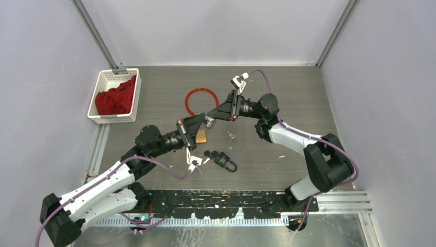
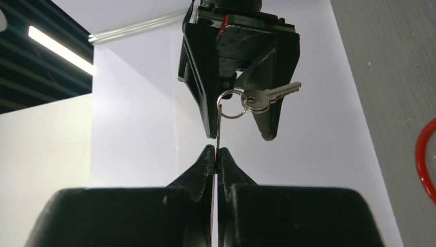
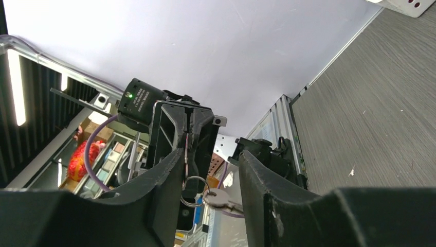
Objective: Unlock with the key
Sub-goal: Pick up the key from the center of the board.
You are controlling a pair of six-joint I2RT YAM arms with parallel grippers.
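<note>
My left gripper (image 2: 216, 149) is shut on a flat key (image 2: 218, 128), seen edge-on and pointing up out of the fingertips. A key ring (image 2: 232, 118) joins it to a second silver key (image 2: 272, 95) that hangs sideways. My right gripper (image 3: 210, 157) faces the left one tip to tip, its jaws open on either side of the ring (image 3: 190, 205) and the silver key (image 3: 216, 198). In the top view the two grippers, left (image 1: 203, 122) and right (image 1: 215, 114), meet above the table's middle. A black padlock (image 1: 225, 161) lies on the table in front of them.
A small loose key (image 1: 231, 136) lies right of the grippers. A brass-coloured object (image 1: 202, 136) shows under the left gripper. A red ring (image 1: 187, 102) lies behind them. A white basket (image 1: 95, 98) with red cloth (image 1: 115, 98) stands back left.
</note>
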